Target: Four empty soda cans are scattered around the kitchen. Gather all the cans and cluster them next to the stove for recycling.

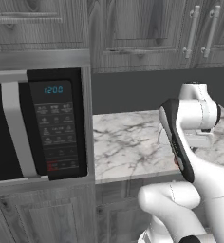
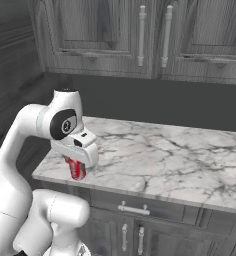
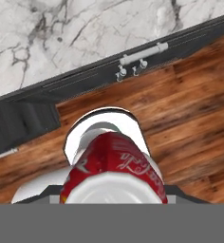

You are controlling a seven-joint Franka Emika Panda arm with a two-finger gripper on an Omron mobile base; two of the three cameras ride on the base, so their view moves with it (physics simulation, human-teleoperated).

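A red soda can (image 2: 77, 170) with white lettering hangs under my hand, and my gripper (image 2: 78, 164) is shut on it. It is held above the front left corner of the marble counter (image 2: 160, 155). In the hand view the same can (image 3: 115, 163) fills the lower middle, silver end toward the camera, with the wood floor (image 3: 190, 118) and the counter's front edge below it. The can hides only part of the fingers. The stove is out of view.
A black-fronted microwave (image 1: 42, 128) with a steel handle stands built in at the left of the counter (image 1: 128, 147). Grey wall cabinets (image 2: 150, 35) hang above. Drawer and door handles (image 2: 133, 209) line the counter's front.
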